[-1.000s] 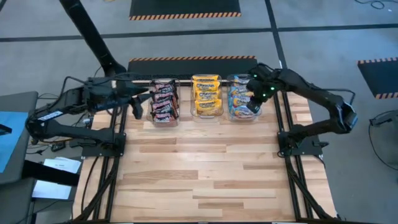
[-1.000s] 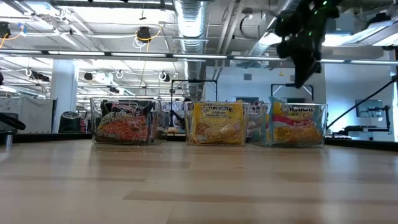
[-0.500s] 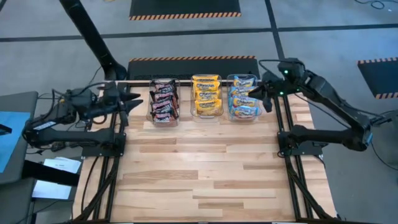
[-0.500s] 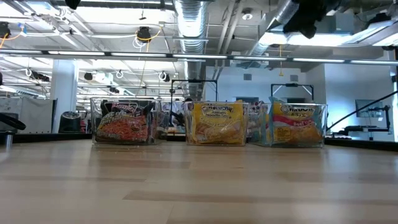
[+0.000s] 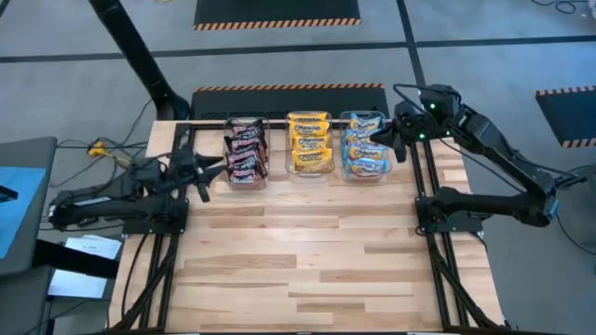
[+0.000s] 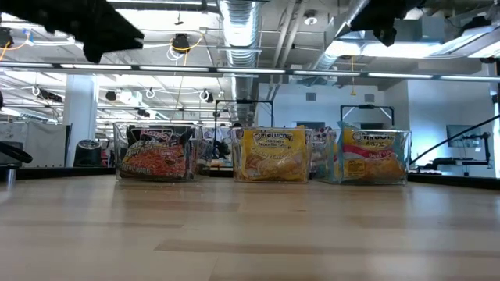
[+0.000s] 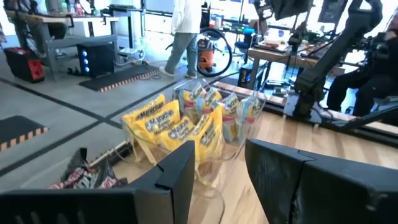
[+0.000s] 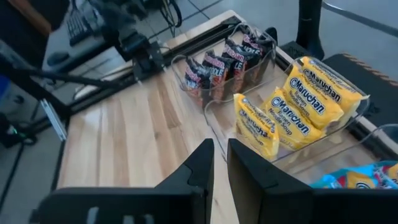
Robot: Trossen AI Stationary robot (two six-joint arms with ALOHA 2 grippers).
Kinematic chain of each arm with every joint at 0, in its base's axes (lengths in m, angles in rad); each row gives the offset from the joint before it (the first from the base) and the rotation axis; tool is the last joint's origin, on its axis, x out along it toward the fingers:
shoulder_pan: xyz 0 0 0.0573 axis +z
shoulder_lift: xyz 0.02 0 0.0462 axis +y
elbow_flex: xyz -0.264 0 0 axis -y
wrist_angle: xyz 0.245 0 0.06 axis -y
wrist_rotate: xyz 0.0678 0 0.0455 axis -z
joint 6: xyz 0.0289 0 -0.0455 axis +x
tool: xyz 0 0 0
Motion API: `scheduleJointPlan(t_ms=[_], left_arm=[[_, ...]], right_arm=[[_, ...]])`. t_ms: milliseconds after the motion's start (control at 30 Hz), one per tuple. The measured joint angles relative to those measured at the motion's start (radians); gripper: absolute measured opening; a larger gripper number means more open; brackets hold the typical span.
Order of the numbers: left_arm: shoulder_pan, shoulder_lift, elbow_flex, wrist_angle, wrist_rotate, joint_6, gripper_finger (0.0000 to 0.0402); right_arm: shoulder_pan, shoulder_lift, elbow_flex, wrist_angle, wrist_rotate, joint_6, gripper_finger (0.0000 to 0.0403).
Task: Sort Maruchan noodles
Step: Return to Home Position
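**Retract both arms: sorting looks complete, keep clear of the bins**

All places below are given from the centre bin [image 5: 310, 174], which holds the yellow packets [image 5: 309, 140].

1. Confirm the load. The dark packets [image 5: 245, 149] stand in the left bin [image 5: 246, 184], just beside the centre bin on the left-arm side. The blue packets [image 5: 361, 149] stand in the right bin [image 5: 365, 177], just beside it on the other side. No packet lies loose on the desk [image 5: 307, 261], so you can judge the sort finished and only the retreat outstanding.

2. Check the left gripper [image 5: 207, 177]. It hangs beyond the left bin, on the side away from the centre bin, near that bin's outer wall. Its fingers [image 7: 174, 180] are released, with a clear gap and nothing between them.

3. Check the right gripper [image 5: 389, 144]. It sits beyond the right bin, raised above the desk and close to the bin's outer wall. Its fingers [image 8: 249, 180] are drawn almost together, with a narrow slit and no packet held.

**Caution**

- Each gripper is near a light, clear bin. A retreat that swings toward the centre bin could clip a rim and push or tip that bin.
- The packets rise above the rims. A low pass could hook one and pull it out.
- Released left fingers present a wider profile, so allow more margin there.
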Motion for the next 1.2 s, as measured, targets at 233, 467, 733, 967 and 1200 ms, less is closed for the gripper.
scheduleJointPlan(t_ms=[233, 467, 733, 967, 1200], left_arm=[[0.000, -0.056, -0.201, 0.166, -0.001, 0.009, 0.0130], [0.000, -0.095, -0.299, 0.164, 0.020, -0.025, 0.0130], [0.000, -0.117, -0.365, 0.165, 0.086, -0.029, 0.0130], [0.000, -0.115, -0.402, 0.161, 0.116, -0.038, 0.0130], [0.000, -0.108, -0.403, 0.162, 0.142, -0.055, 0.0130]], right_arm=[[0.005, -0.016, 0.000, 0.011, 0.000, 0.106, 0.0069], [0.056, -0.017, 0.000, 0.018, -0.015, 0.174, 0.0069], [0.137, -0.017, 0.000, 0.018, -0.026, 0.203, 0.0069], [0.197, -0.017, 0.000, 0.018, -0.024, 0.179, 0.0069], [0.203, -0.041, -0.002, 0.023, -0.020, 0.055, 0.0069]])
